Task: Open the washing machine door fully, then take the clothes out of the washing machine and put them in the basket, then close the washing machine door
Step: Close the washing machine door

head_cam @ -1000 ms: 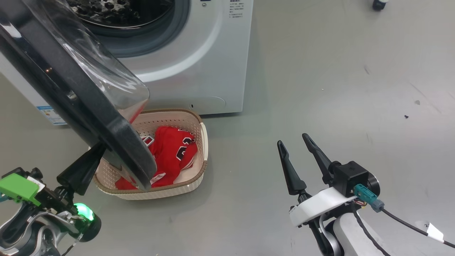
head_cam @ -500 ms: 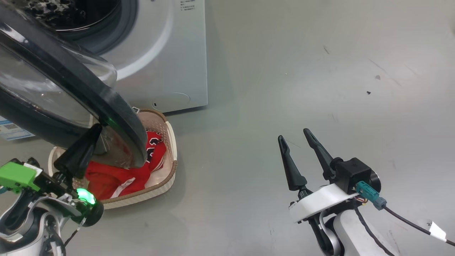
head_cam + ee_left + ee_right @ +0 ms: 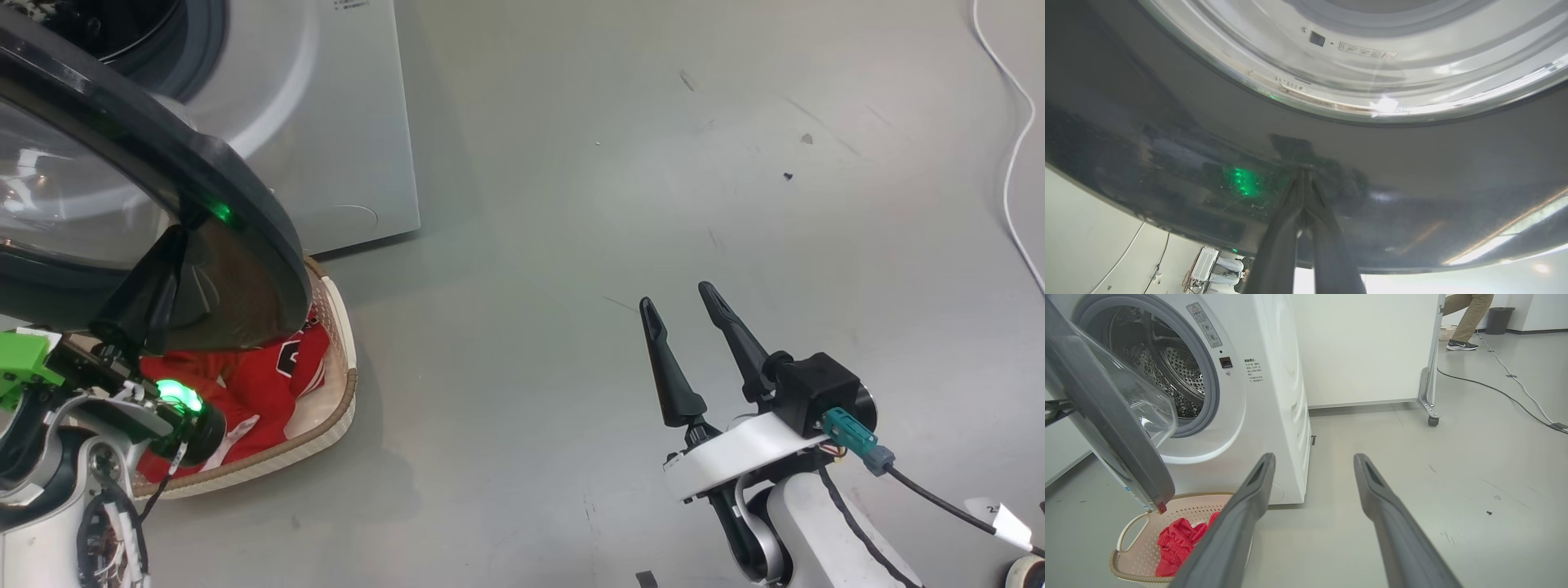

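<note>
Left wrist view: left end effector (image 3: pixel 1303 173) touches the washing machine door (image 3: pixel 1412 163).

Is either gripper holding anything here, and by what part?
Nothing is held. The left gripper is shut, tips against the black rim of the washing machine door; the right gripper is open, empty.

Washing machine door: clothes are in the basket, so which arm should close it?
Left. The left gripper, shut, has its fingertips against the washing machine door on its black rim, outer face, so it can likely push it closed. The right gripper hangs open over the floor, away from the door.
</note>
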Motion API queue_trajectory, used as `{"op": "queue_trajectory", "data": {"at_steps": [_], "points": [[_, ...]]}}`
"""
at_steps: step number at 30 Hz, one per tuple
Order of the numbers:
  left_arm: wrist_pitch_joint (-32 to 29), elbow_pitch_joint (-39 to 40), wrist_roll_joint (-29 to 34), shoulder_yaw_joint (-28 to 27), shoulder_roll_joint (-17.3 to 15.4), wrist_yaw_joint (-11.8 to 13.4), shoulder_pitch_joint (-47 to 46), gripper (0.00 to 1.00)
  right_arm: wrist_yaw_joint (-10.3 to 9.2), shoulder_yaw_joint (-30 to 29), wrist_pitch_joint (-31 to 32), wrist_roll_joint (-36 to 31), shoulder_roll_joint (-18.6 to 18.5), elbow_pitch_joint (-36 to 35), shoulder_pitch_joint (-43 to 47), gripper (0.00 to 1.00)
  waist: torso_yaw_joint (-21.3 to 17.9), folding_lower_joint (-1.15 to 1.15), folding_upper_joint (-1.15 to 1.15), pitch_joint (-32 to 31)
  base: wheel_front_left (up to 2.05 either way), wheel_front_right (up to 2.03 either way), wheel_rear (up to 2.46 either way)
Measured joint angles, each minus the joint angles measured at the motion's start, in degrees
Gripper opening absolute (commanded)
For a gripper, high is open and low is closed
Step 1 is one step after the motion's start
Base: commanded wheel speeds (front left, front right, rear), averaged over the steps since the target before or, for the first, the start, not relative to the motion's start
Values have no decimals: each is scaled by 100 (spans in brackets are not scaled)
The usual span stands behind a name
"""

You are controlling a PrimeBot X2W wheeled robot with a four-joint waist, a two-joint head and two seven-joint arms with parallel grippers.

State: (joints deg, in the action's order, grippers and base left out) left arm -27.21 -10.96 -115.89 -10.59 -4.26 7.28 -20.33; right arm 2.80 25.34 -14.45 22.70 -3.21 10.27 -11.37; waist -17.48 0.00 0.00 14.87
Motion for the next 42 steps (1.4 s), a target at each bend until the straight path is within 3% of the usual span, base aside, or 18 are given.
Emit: {"op": "queue_trajectory", "data": {"at_steps": [19, 24, 29, 35, 40, 42], "points": [[96, -543, 53, 405, 143, -12, -321, 0, -144, -283, 0, -4, 2, -97, 0, 100, 37, 0, 0, -5, 0, 0, 0], [-19, -687, 171, 617, 153, -156, -253, 0, -140, -289, 0, -15, 2, -91, 1, 100, 182, 0, 0, -129, 0, 0, 0], [-208, -713, 810, 1143, 96, -396, 72, 0, -133, -365, 0, -66, 3, -52, 14, 100, 365, 0, 0, -282, 0, 0, 0], [-269, -712, 1895, 1744, -439, -836, 467, 0, -86, -492, 0, -119, 2, 0, 24, 100, 630, 0, 0, -492, 0, 0, 0], [44, -704, 2759, 1948, -792, -1306, 718, 0, -44, -577, 0, -124, -1, 40, 130, 100, 867, 0, 0, -695, 0, 0, 0], [231, -693, 3088, 2001, -887, -1373, 800, 0, -33, -603, 0, -124, -3, 73, 204, 100, 965, 0, 0, -780, 0, 0, 0]]}}
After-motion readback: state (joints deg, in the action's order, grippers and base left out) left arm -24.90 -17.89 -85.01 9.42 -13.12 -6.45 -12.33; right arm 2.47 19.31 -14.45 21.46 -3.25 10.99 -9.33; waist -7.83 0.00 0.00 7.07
